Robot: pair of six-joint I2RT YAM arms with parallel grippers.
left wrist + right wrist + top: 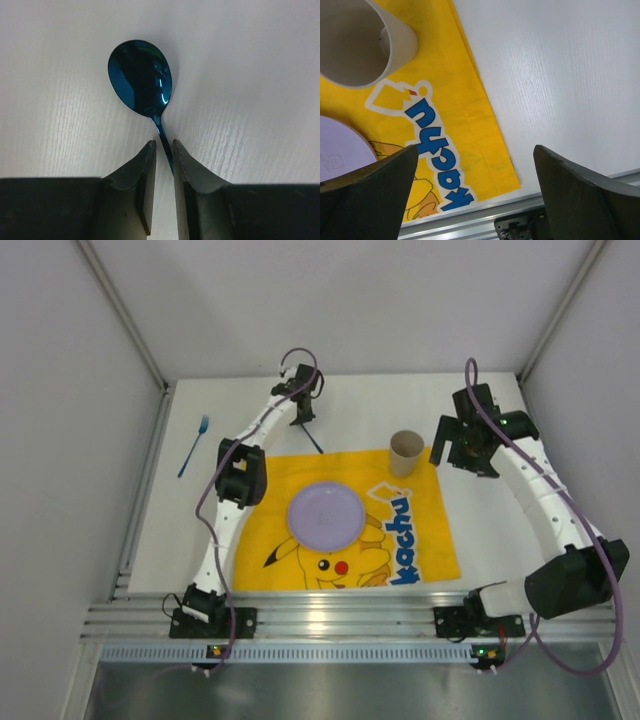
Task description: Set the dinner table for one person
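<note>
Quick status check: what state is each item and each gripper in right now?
spoon: handle between the left gripper's fingers, bowl over the dinner table
left gripper: shut on spoon
right gripper: open, empty
cup: upright on mat
plate: on mat
fork: flat on table, untouched

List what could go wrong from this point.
The left gripper pinches the spoon on its thin handle, so it may swivel or slip. Carried to the mat, it could knock the plate. The open right gripper sits beside the cup and might tip it.

Even bright diffuse light, soft shadows; glare on glossy blue metal spoon bowl; wrist views' fingers slightly blurred.
</note>
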